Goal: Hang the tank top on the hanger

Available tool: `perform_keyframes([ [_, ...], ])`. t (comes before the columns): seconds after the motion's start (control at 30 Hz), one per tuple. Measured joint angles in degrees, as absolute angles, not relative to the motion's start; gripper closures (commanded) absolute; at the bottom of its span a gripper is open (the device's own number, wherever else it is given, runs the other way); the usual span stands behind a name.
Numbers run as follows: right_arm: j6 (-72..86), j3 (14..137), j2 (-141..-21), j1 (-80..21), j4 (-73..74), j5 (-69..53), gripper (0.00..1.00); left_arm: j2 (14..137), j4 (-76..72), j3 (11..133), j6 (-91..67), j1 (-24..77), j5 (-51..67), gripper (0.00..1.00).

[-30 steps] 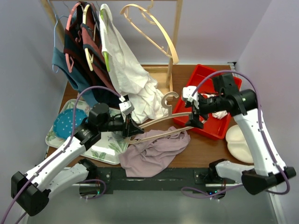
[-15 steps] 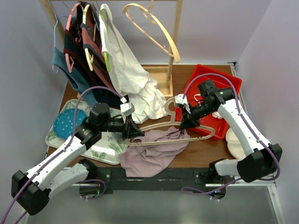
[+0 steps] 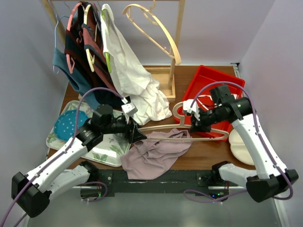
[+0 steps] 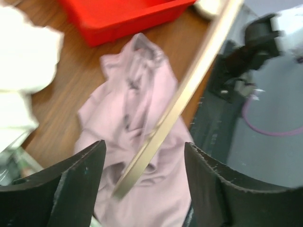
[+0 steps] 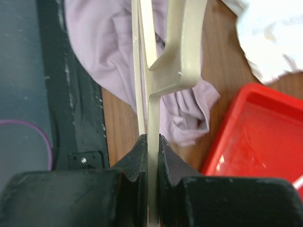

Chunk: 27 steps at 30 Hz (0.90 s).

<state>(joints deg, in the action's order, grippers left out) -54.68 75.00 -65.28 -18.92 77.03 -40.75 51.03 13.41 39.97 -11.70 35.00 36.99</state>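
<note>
The hanger [image 3: 163, 126] hangs over the tank top [image 3: 156, 153].
The right hand [image 5: 151, 142] pinches the hanger, which lies left to right over the middle of the bench. The left hand [image 4: 144, 146] is spread about its other tip, with the tank top crumpled beneath, nearer the left.

Hanger [image 5: 182, 56] over the tank top [image 3: 156, 156] (bin [image 3: 208, 78] behind, tray [image 3: 102, 153] left).

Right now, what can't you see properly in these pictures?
- Left wrist view: the hanger is blurred, its far end cut off at the top edge.
- Right wrist view: the right hand covers the hanger where it grips.
- Top view: the right arm hides part of the red bin.
</note>
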Motion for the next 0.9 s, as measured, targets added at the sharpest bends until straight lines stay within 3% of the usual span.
perform_keyframes([
  [0.17, -52.01, 75.00, -61.56, -16.62, 76.99, -34.41, 1.00, 50.81, 19.81, 41.06, -11.53, 42.94, 24.75, 0.27],
  [0.4, -48.97, 75.00, -59.18, -9.15, 74.81, -28.97, 1.00, 57.34, 24.95, 44.34, -15.66, 51.92, 10.94, 0.38],
  [0.67, -48.01, 74.76, -60.60, -8.40, 73.87, -28.51, 1.00, 68.16, 30.68, 46.00, -22.76, 63.00, -4.73, 0.44],
  [0.83, -48.16, 74.59, -61.34, -8.40, 74.17, -29.67, 1.00, 74.28, 31.46, 48.47, -24.77, 64.29, -11.29, 0.69],
  [0.9, -48.40, 74.48, -61.34, -8.40, 74.35, -29.82, 1.00, 75.75, 31.31, 49.15, -25.04, 64.31, -13.10, 0.97],
])
